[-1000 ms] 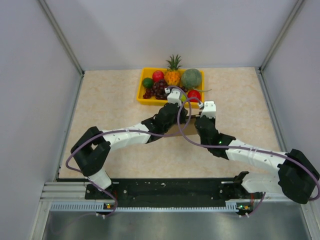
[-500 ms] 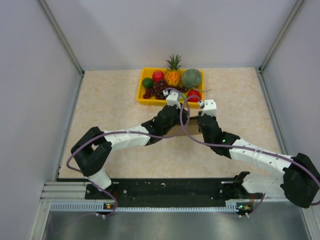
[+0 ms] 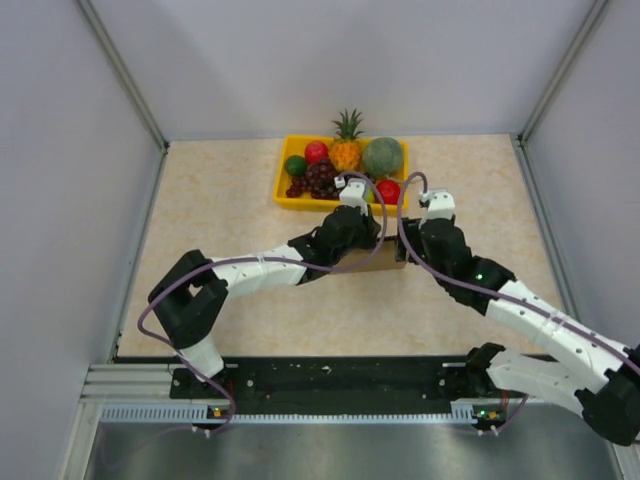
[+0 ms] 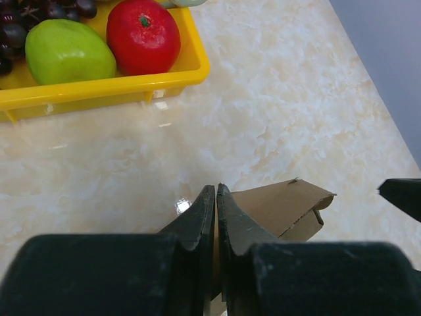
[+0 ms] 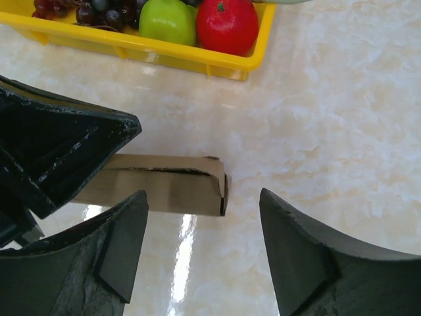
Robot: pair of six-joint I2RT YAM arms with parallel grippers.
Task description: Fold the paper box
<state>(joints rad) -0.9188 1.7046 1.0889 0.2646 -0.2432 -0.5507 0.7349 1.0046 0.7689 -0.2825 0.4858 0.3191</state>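
Paper box (image 3: 378, 260) is seen near the middle of the table (image 3: 220, 210), folded into a low brown carton. Its 12 o'clock edge is pinched by the left gripper (image 4: 216, 191), whose 2 fingers are pressed together on the cardboard. The right gripper (image 5: 202, 196) is held spread around the 3 o'clock end, with neither finger touching it. A yellow fruit tray (image 3: 281, 186) is set near at 12 o'clock. Wide tabletop is shown at 9 and 3 o'clock.

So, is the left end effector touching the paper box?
Touching. The left wrist view shows the left end effector shut on the paper box, with cardboard pinched between its fingers.
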